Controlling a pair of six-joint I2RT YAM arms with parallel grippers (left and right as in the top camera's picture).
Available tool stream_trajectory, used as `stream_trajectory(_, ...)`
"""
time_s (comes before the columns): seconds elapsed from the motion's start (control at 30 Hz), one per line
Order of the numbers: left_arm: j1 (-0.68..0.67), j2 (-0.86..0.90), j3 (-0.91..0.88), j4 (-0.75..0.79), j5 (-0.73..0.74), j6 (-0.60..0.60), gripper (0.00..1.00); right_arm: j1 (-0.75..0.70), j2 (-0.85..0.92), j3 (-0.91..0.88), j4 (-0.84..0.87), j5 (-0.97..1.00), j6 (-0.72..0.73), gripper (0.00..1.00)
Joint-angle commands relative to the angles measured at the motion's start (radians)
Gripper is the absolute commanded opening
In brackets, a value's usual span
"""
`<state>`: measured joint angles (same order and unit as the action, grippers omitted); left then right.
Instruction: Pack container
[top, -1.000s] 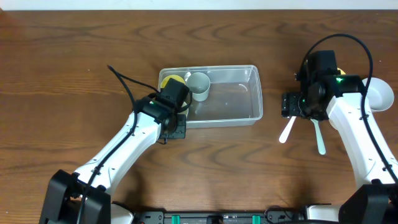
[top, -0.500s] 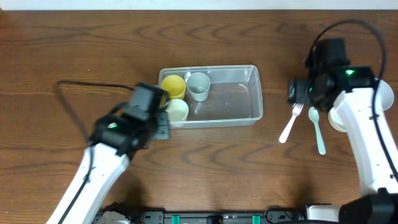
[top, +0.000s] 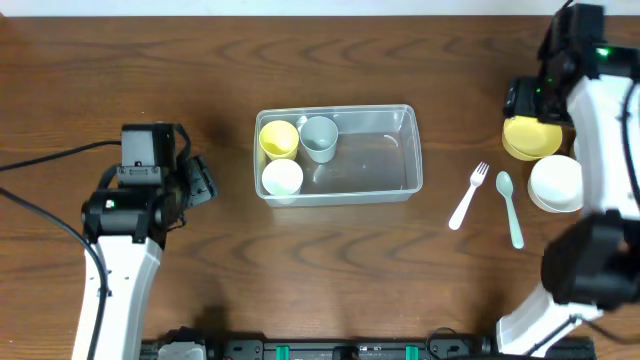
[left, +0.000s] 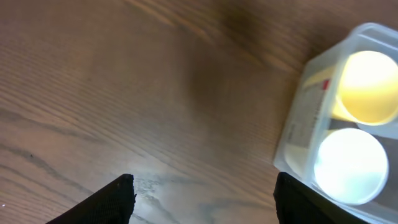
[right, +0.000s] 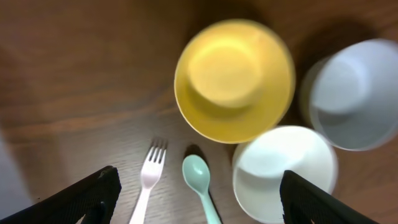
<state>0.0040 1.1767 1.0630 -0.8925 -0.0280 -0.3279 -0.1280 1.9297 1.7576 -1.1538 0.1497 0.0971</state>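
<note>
The clear container (top: 375, 160) stands mid-table with a yellow cup (top: 278, 138), a grey-blue cup (top: 318, 137) and a white cup (top: 282, 178) in its left end. My left gripper (top: 203, 180) hovers left of it, open and empty. In the left wrist view the left gripper (left: 205, 199) spans bare wood, and the container (left: 301, 118) shows at the right with the yellow cup (left: 367, 87) and white cup (left: 351, 165). My right gripper (top: 522, 105) is at the far right, by the yellow bowl (top: 530, 138). The right gripper (right: 199, 177) is open, nothing held.
Right of the container lie a white fork (top: 467, 196) and a mint spoon (top: 509, 208). A white bowl (top: 556, 183) sits below the yellow bowl. The right wrist view also shows a grey-blue bowl (right: 354, 93) beside the yellow bowl (right: 235, 78) and white bowl (right: 286, 174).
My left gripper opened, leaving the white cup in the container, and drew back to the left. My right arm moved from the fork and spoon back towards the bowls.
</note>
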Motion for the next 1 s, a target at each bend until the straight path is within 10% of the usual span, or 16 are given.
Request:
stream_trajectory(0.0,0.032,0.063,0.029,0.001,0.067,0.047,0.72,-0.003,0.08,0.006,0.005,0.004,-0.017,0.84)
stream_trajectory(0.37,0.048,0.274,0.122,0.004,0.09,0.092,0.72,-0.004,0.256,0.006,0.085,0.008,-0.051,0.79)
stream_trajectory(0.97,0.048,0.286,0.122,0.003,0.1,0.092,0.72,-0.003,0.298,0.006,0.11,0.007,-0.05,0.23)
